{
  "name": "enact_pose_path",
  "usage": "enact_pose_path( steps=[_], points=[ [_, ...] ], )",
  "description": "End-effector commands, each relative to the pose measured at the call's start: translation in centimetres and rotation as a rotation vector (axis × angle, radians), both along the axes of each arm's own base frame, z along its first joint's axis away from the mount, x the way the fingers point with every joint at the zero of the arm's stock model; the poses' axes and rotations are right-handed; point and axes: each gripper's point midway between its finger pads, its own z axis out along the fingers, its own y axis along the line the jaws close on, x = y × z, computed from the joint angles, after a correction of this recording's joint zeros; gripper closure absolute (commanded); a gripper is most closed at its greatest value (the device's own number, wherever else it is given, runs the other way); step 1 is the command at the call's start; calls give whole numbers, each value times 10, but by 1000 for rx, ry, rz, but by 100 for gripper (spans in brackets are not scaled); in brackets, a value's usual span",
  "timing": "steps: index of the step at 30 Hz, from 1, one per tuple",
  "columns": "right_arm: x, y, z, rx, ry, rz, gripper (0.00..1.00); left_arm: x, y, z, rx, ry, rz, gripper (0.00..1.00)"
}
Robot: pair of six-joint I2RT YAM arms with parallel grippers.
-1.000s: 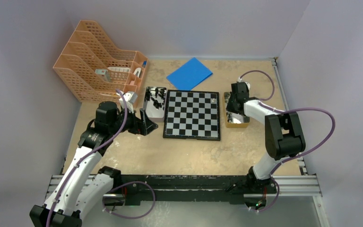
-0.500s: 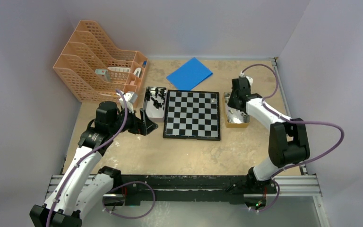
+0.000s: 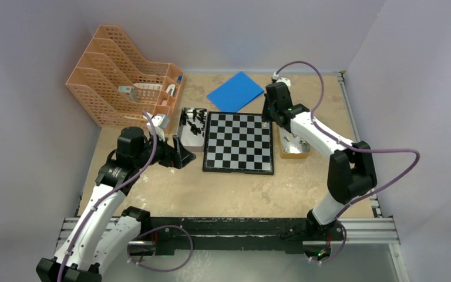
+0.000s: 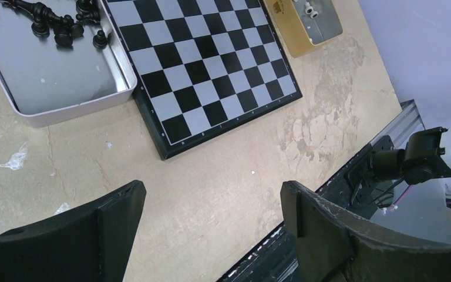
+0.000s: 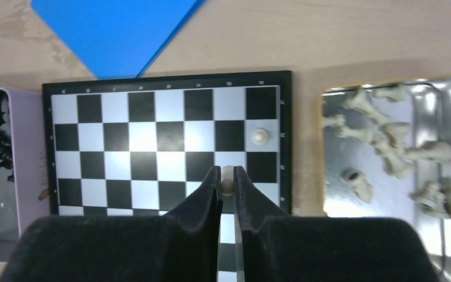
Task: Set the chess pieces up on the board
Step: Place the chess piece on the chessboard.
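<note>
The board [image 3: 239, 143] lies mid-table, with one white piece [image 5: 260, 136] standing on a square near its far right corner. My right gripper [image 5: 227, 176] hovers over that corner [image 3: 268, 114] and is shut on a small white chess piece [image 5: 227, 180], pinched at the fingertips. Other white pieces [image 5: 387, 141] lie in the gold tin [image 5: 323, 153] to the right of the board. Black pieces [image 4: 53, 23] sit in the silver tin [image 4: 64, 82] on the left. My left gripper [image 4: 211, 200] stands open and empty above bare table, near the board's front left corner.
A blue sheet [image 3: 235, 91] lies behind the board. An orange file rack [image 3: 123, 88] stands at the back left. The black rail [image 3: 229, 226] with both arm bases runs along the near table edge.
My right arm has swung from over the gold tin leftward to the board's far right corner, carrying a white piece. The left arm has not moved.
</note>
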Motion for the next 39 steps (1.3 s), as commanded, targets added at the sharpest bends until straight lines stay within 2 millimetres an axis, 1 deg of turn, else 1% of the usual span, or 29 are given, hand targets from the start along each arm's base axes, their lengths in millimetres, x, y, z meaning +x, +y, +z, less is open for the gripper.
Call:
enact_pose_path(
  steps=[1, 7, 10, 13, 18, 21, 26, 30, 39],
  points=[
    [15, 23, 4, 16, -14, 39, 91, -1, -3, 10, -25, -31, -5, 14],
    [29, 43, -9, 9, -15, 55, 91, -1, -2, 11, -24, -36, -2, 14],
    [35, 47, -24, -2, 5, 49, 91, -1, -2, 11, -23, -36, -1, 14],
    [38, 49, -40, -8, 35, 46, 91, -1, -2, 11, -22, -33, 0, 14],
    [39, 52, -55, -14, 61, 45, 91, -1, 0, 11, -18, -37, 9, 14],
    [39, 47, -59, -41, 78, 21, 90, -1, 0, 11, -17, -39, 11, 14],
    [38, 46, -65, -53, 104, 12, 90, -1, 0, 12, -17, -42, 12, 14],
    [39, 43, -66, -62, 106, -3, 90, 0, 1, 12, -16, -42, 13, 14],
    [33, 41, -76, -72, 137, -3, 89, -1, 2, 13, -16, -47, 19, 14]
  ],
)
